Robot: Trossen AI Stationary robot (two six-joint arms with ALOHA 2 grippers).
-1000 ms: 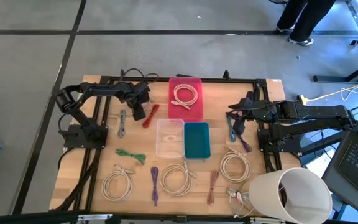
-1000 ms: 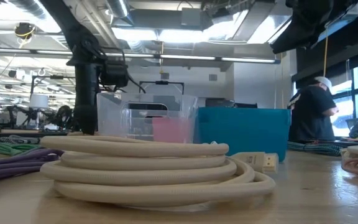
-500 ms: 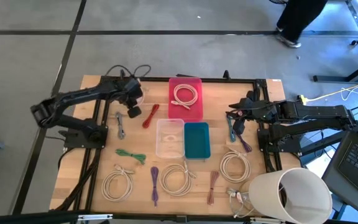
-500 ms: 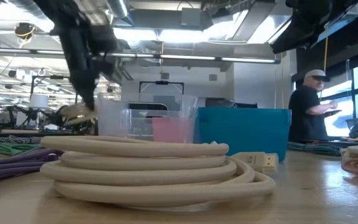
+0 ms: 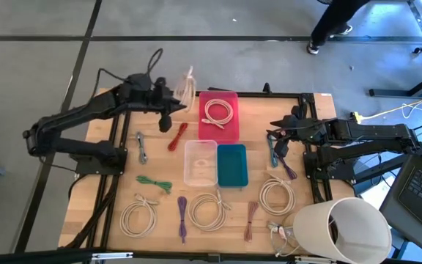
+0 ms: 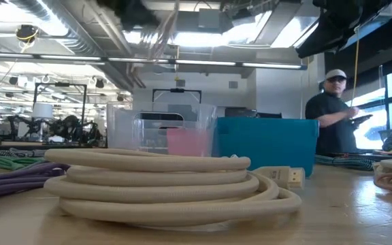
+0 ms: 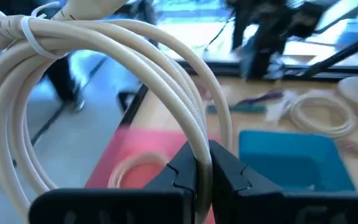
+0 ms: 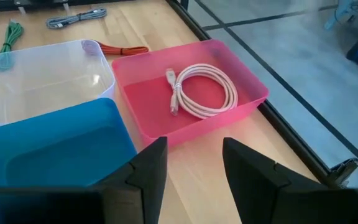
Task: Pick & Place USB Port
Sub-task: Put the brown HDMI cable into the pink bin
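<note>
My left gripper (image 5: 173, 103) is raised over the table's far left, beside the pink bin (image 5: 231, 133), and is shut on a coiled cream cable (image 5: 186, 83). The coil, bound with a white tie (image 7: 35, 32), fills the left wrist view (image 7: 104, 74) and shows blurred high up in the low view (image 6: 166, 33). A second white cable coil (image 5: 218, 111) lies on the pink bin's floor and also shows in the right wrist view (image 8: 201, 90). My right gripper (image 8: 194, 165) is open and empty at the table's right side (image 5: 275, 136). My left gripper pinches several strands of the cream coil (image 7: 199, 144) between its two fingers, at one side of the loop. The fingers (image 7: 229, 167) lie across the strands and point roughly level toward the table's right. The coil sticks out beyond the fingers, lifted clear of the table.
A clear bin (image 5: 201, 172) and a teal bin (image 5: 232, 166) stand mid-table. Red (image 5: 177, 136), grey (image 5: 143, 147), green (image 5: 154, 183), purple (image 5: 182, 216) and cream (image 5: 209, 211) cables lie around them. A white cylinder (image 5: 346, 227) stands near right. A person (image 6: 333, 121) stands beyond the table.
My left gripper has risen from the table near the red cable and gone toward the far edge and the pink bin. It has carried the cream coil with it, lifting the coil clear of the table. The person behind has shifted.
</note>
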